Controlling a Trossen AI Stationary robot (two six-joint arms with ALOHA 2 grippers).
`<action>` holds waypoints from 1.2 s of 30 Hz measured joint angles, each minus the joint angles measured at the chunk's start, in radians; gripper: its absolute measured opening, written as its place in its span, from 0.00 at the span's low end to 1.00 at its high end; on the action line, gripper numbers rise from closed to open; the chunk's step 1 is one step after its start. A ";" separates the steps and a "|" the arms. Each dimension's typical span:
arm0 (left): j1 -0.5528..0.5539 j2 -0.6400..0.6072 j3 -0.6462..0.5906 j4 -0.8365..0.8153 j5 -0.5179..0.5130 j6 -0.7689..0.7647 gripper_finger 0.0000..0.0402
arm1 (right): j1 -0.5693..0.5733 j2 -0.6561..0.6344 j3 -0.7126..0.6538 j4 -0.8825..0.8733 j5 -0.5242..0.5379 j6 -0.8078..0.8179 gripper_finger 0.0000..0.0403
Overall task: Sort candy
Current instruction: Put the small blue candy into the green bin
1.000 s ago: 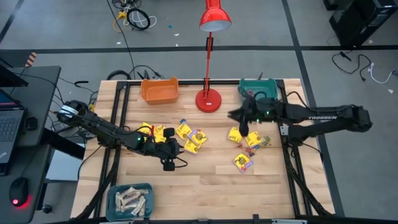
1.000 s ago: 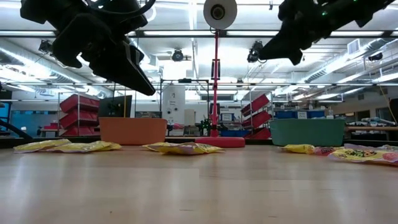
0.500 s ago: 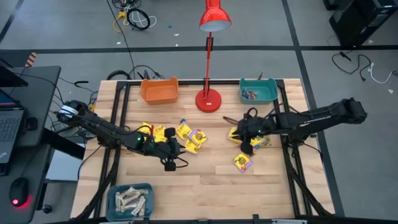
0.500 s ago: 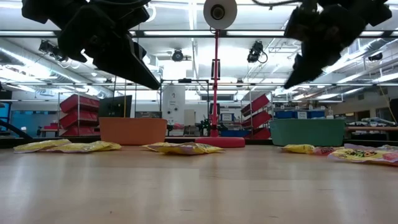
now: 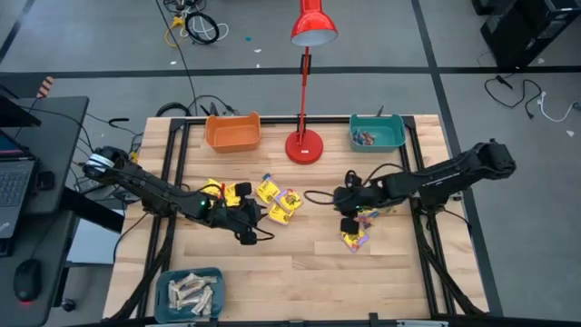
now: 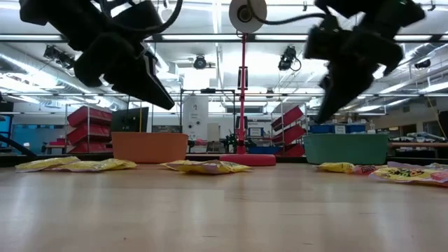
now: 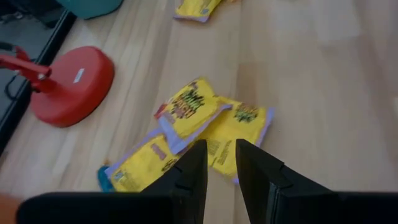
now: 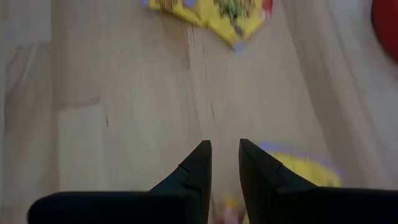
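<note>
The candy lies loose on the wooden table: yellow packets (image 5: 280, 198) left of the middle, more candy (image 5: 356, 238) right of the middle, and more yellow packets (image 5: 227, 193) farther left. My left gripper (image 5: 261, 214) hovers above the table just short of the middle packets (image 7: 193, 109), open by a narrow gap with nothing in it (image 7: 221, 155). My right gripper (image 5: 338, 202) hangs over the left edge of the right-hand candy, slanting down, also narrowly open with nothing in it (image 8: 225, 155). In the low view both grippers (image 6: 164, 105) (image 6: 325, 115) are well above the tabletop.
An orange bin (image 5: 233, 132) and a teal bin (image 5: 377, 133) holding small sweets stand at the far edge, with a red lamp's base (image 5: 304, 145) between them. Another teal bin (image 5: 191, 291) with pale bars sits at the near left. Bare wood spans the near middle.
My right gripper has come away from the far teal bin, moving toward the table's near edge and downward, and has tipped steeper toward the table. My left gripper has stayed in place and turned a little at the wrist. No candy has moved.
</note>
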 joint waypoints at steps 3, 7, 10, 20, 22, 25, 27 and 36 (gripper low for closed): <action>0.000 0.000 0.000 -0.019 -0.019 -0.006 0.22 | -0.003 0.074 0.104 -0.065 0.039 -0.028 0.17; 0.000 -0.003 0.000 -0.065 -0.021 -0.025 0.22 | -0.030 0.153 0.232 -0.128 0.056 -0.077 0.17; 0.000 -0.018 0.000 -0.128 -0.023 -0.057 0.22 | -0.055 0.194 0.308 -0.125 0.057 -0.138 0.17; -0.073 -0.138 0.002 -0.238 -0.061 -0.115 0.22 | -0.172 0.360 0.504 -0.047 0.051 -0.342 0.17; -0.091 -0.157 0.001 -0.267 -0.087 -0.132 0.22 | -0.190 0.402 0.545 -0.033 0.048 -0.374 0.17; -0.117 -0.185 0.001 -0.324 -0.127 -0.171 0.22 | -0.215 0.461 0.616 -0.026 0.047 -0.410 0.16; -0.134 -0.201 0.001 -0.367 -0.155 -0.214 0.22 | -0.228 0.501 0.664 -0.026 0.045 -0.432 0.15; -0.220 -0.245 0.001 -0.574 -0.277 -0.385 0.22 | -0.282 0.659 0.843 -0.001 -0.018 -0.471 0.10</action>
